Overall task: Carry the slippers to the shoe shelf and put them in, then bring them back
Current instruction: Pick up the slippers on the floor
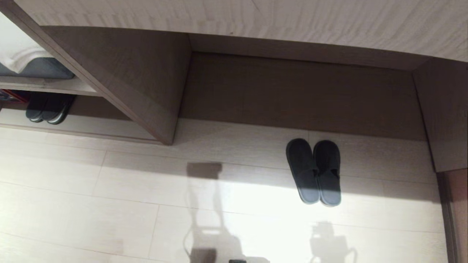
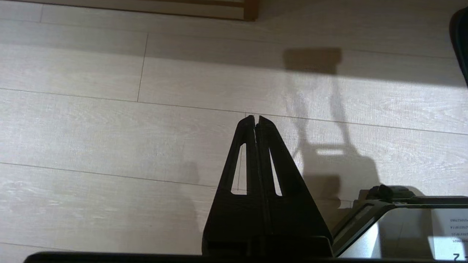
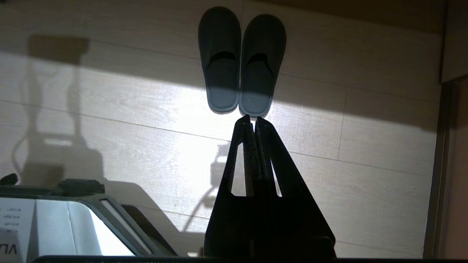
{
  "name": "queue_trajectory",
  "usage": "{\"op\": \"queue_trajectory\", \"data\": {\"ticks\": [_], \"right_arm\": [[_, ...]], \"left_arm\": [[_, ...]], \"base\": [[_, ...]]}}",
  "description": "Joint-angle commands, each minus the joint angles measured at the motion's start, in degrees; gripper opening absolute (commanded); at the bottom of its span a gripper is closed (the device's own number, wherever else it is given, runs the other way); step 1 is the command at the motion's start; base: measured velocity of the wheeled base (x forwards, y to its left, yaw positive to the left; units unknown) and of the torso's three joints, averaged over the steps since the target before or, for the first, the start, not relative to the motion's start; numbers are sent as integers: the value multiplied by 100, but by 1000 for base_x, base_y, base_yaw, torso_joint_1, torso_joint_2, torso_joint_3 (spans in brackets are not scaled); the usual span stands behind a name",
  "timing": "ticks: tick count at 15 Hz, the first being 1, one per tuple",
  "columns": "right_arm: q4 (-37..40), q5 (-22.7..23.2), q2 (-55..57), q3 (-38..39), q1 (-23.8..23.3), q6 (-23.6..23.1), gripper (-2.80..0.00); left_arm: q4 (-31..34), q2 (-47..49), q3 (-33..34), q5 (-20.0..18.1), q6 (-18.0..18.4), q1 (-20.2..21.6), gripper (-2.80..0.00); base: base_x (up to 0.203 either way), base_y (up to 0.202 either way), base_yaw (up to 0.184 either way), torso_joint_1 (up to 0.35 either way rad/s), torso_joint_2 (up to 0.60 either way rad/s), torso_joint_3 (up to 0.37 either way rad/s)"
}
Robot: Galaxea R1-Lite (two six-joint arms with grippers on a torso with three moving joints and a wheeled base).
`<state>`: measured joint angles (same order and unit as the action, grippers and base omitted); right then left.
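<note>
The slippers (image 1: pixel 314 171), a dark pair with grey-blue footbeds, lie side by side on the pale floor, toes toward the wide recess behind them. In the right wrist view the slippers (image 3: pixel 241 58) lie just beyond my right gripper (image 3: pixel 252 117), which hangs shut and empty above the floor, apart from their heels. My left gripper (image 2: pixel 255 117) is also shut and empty over bare floorboards. Neither arm shows in the head view. The shoe shelf (image 1: pixel 95 128) opens low at the far left, beyond an upright divider panel (image 1: pixel 146 95).
A second dark pair of slides (image 1: pixel 47 107) sits inside the left compartment, under a board carrying a grey and white bundle (image 1: pixel 25 58). The tall desk recess (image 1: pixel 299 95) stands behind the slippers, with a side panel (image 1: pixel 446 117) at the right. My base (image 3: pixel 55 219) is near.
</note>
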<state>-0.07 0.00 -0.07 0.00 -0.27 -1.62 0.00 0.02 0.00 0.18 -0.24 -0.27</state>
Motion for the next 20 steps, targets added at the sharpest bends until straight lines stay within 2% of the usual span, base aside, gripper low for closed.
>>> {"op": "queue_trajectory", "data": {"ticks": [1,20], "right_arm": [[-1,0,-10,0,0,-5,-280],[-1,0,-10,0,0,-5,-280]], "left_arm": [[0,-2,9,-1,-2,0,-280],[9,6,9,-1,3,0,-280]], "base": [[0,0,0,2,2,-194],[0,0,0,2,3,-197]]}}
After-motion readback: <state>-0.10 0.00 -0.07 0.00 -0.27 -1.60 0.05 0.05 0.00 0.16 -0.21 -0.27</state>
